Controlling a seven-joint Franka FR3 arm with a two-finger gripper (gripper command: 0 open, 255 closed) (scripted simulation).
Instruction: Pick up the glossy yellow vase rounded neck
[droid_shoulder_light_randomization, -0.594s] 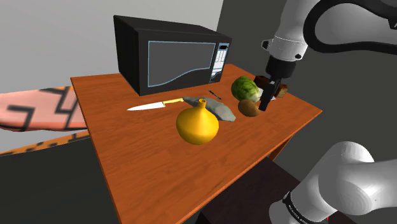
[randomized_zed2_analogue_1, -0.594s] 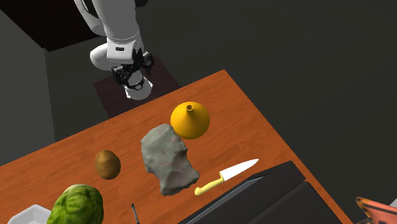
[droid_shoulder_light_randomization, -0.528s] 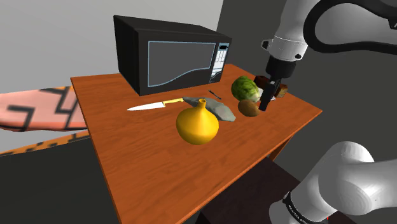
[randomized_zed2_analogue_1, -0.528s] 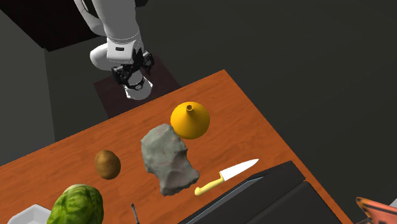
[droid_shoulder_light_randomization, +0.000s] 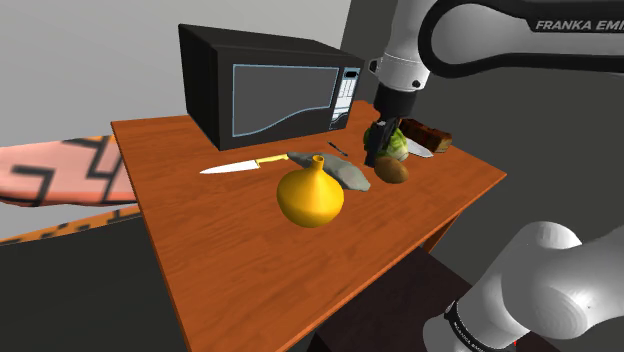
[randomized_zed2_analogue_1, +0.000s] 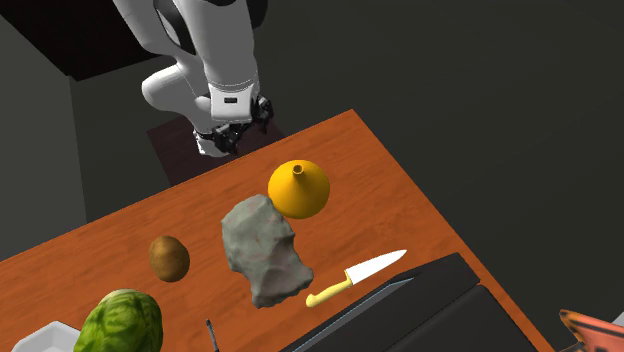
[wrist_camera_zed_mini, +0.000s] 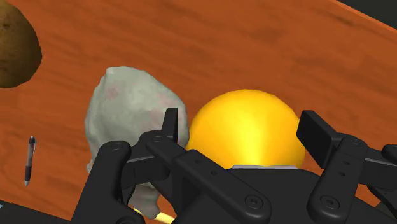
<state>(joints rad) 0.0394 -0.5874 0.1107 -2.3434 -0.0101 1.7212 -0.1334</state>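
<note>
- The gripper (droid_shoulder_light_randomization: 378, 150) hangs above the table (droid_shoulder_light_randomization: 200, 260) with its fingers spread and nothing between them. In the shoulder view it sits at about 2 o'clock from the yellow vase (droid_shoulder_light_randomization: 311, 195), well apart from it.
- The vase stands upright near the table's middle. In the second exterior view the grey stone (randomized_zed2_analogue_1: 265, 248) lies just beside it at 7 o'clock; I cannot tell whether the two touch.
- Stone clash: in the wrist view one finger (wrist_camera_zed_mini: 170, 127) lines up over the stone (wrist_camera_zed_mini: 130, 105) rather than the vase (wrist_camera_zed_mini: 248, 130). Coming down on this line would likely land that finger on the stone and stall the descent or shove it.
- Slip: the vase's body is round and glossy, and looks about as wide as the spread fingers. Pads closing high on the bulge could squeeze it out downward; a bite at the narrow neck (randomized_zed2_analogue_1: 298, 170) looks safer but needs close centring.
- Tip-over: a finger striking the neck off-centre could rock the vase toward the table edge at 5 o'clock in the shoulder view.
- Clutter to the side: the brown kiwi-like fruit (droid_shoulder_light_randomization: 391, 169) and the green melon (droid_shoulder_light_randomization: 398, 146) lie off to one side of the gripper, so a low sweep toward the vase is unlikely to knock them.
- The knife (droid_shoulder_light_randomization: 240, 166), at 10 o'clock from the vase in the shoulder view, seems out of the path.
</note>
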